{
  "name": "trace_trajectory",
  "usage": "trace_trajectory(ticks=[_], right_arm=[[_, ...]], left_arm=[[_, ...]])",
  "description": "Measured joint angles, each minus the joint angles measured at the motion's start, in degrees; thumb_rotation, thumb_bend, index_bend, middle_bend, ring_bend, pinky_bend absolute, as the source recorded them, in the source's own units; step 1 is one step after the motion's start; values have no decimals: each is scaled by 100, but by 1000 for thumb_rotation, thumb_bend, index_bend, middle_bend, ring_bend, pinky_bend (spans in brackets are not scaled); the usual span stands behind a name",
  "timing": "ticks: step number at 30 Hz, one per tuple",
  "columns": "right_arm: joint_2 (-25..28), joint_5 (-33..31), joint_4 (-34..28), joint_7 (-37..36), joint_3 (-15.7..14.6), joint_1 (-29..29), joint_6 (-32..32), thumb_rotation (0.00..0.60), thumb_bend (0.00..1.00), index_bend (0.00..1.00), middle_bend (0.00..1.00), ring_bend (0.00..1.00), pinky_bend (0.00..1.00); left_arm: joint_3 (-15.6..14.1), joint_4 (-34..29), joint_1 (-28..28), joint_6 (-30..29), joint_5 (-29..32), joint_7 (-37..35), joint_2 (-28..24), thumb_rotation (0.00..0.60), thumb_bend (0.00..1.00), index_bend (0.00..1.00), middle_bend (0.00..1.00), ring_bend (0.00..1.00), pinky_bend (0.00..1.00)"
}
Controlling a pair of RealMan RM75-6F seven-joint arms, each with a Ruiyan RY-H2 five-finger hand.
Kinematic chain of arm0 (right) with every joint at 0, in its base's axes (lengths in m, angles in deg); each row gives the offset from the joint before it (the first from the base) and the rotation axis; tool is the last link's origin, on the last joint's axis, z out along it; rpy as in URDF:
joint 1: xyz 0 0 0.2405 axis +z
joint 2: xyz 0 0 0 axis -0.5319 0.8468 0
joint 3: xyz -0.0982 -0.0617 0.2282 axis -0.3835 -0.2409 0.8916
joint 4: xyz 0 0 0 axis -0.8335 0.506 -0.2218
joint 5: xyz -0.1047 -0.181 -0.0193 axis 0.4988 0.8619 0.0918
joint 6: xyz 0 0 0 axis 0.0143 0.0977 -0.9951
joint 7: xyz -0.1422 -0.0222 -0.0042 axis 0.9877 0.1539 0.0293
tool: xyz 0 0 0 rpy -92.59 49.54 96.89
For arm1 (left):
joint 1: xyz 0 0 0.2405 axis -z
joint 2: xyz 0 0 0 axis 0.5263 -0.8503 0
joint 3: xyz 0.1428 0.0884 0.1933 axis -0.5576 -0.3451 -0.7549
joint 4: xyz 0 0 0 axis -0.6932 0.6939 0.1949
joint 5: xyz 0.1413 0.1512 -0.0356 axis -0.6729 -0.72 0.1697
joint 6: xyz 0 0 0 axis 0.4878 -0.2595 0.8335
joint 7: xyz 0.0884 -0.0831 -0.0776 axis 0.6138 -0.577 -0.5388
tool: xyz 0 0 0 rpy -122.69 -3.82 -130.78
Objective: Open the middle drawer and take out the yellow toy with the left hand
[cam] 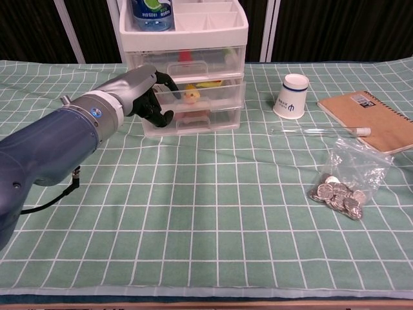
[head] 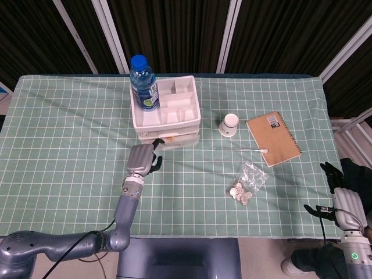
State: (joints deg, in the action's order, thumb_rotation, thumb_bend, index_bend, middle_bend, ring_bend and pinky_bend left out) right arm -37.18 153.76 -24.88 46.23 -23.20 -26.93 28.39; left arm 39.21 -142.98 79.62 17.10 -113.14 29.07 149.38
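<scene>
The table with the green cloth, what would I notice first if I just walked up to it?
Probably the big grey left hand reaching at the front of the white drawer unit, where a yellow toy shows through the clear middle drawer. A blue-capped bottle stands on top, and a bag of coins lies to the right.
</scene>
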Motion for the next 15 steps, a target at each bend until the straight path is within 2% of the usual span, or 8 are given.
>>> trace_trajectory(ticks=[5, 15], right_arm=[[0, -1, 1, -6, 1, -2, 2, 600, 64, 0, 0, 0, 222], [-1, -2, -9, -10, 2, -7, 11, 600, 64, 0, 0, 0, 222]], left_arm=[[16, -95, 3, -1, 46, 43, -67, 600, 467, 459, 1000, 1000, 1000], [-180, -573, -161, -31, 117, 147, -383, 600, 467, 471, 1000, 1000, 1000]])
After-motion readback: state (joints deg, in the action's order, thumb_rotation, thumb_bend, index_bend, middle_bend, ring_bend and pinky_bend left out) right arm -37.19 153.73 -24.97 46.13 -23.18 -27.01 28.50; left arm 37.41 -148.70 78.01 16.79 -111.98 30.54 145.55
